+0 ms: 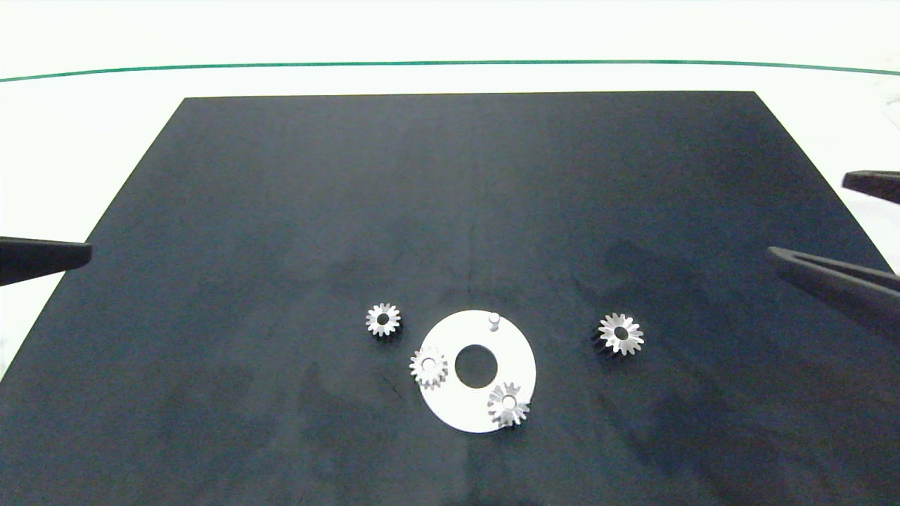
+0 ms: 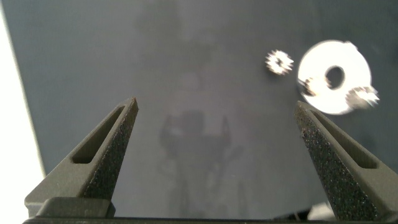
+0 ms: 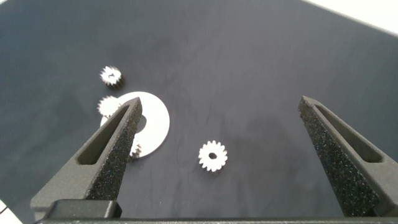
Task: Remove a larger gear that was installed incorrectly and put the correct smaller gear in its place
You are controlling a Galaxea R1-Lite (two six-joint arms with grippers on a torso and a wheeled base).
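Head view, near to far. Nearest lies a flat white round disc [image 1: 460,411] with a dark central hole, resting on the matte black square mat [image 1: 450,211] that covers the pale counter [image 1: 84,119]. Two compact silver short-toothed gears sit on the disc: one at its near right rim [image 1: 508,405], one at its left rim [image 1: 428,367]. A short silver pin [image 1: 493,321] stands upright and bare at the disc's far edge.

The smaller gear [image 1: 383,320], a compact silver metal gear with blunt teeth and a dark bore, lies flat on the mat just left of the disc, apart from it. The larger gear [image 1: 621,334], a silver metal gear with long pointed flaring teeth, lies flat on the mat well to the right of the disc.

The left gripper [image 2: 216,107] hangs over the mat's left edge, level with the middle of the mat; its textured grey fingers [image 2: 115,140] are spread wide and hold nothing. The right gripper [image 3: 220,107] hangs above the mat's right side, its dark fingers [image 1: 830,274] likewise spread wide and empty; in the right wrist view the larger gear [image 3: 213,155] lies between and beyond them, untouched.

A thin green line [image 1: 450,63] crosses the counter beyond the mat.
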